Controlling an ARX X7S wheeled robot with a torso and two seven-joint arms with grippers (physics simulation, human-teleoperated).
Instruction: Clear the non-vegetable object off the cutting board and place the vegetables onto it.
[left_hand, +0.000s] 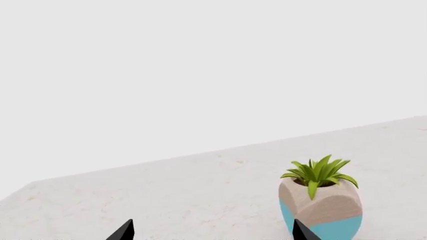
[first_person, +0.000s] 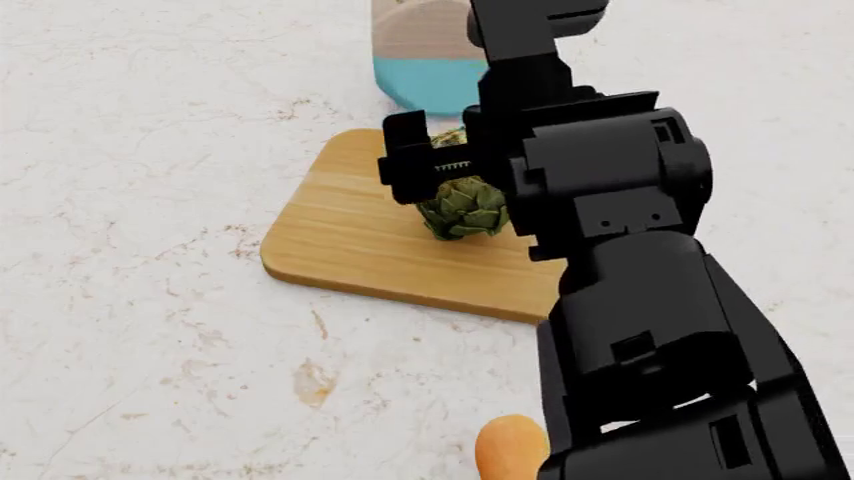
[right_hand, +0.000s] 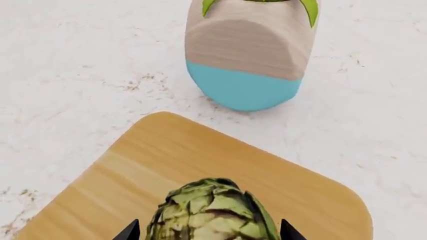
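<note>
Olive-green scaly artichoke-like globe (first_person: 463, 207) sits on the flat light-brown wooden cutting board w/ rounded corners (first_person: 350, 235), toward the board's far side, nearer the pot than the robot. Right tool (right_hand: 208, 231) is down around it: in the right wrist view the two black fingertips (right_hand: 128, 231) flank the globe (right_hand: 212, 212) on either side, very close, but contact isn't clear, so can't tell if it's clamped or just straddling w/ jaws apart. In the head view the bulky black right arm (first_person: 627, 300) covers the board's right part and most of the tool, only a black jaw block showing just left of the globe. Board (right_hand: 167, 170) lies on the white marble-look desk (first_person: 134, 200) w/ faint brown flecks. Just beyond the board's far edge, apart from it, stands a faceted beige pot w/ teal-blue base (right_hand: 248, 55); green leaves hang over its rim. Same pot w/ its spiky green plant (left_hand: 320, 202) shows in the left wrist view, upright on the desk (left_hand: 167, 200). Left tool (left_hand: 212, 232) shows there only as two black tips at the frame edge, set wide apart w/ nothing between them, so it's open, over bare desk. Near the head view's bottom edge, a smooth orange-tan rounded end of the butternut squash (first_person: 511, 450) pokes out beside the arm, on the desk, well apart from the board. Garlic not seen.
</note>
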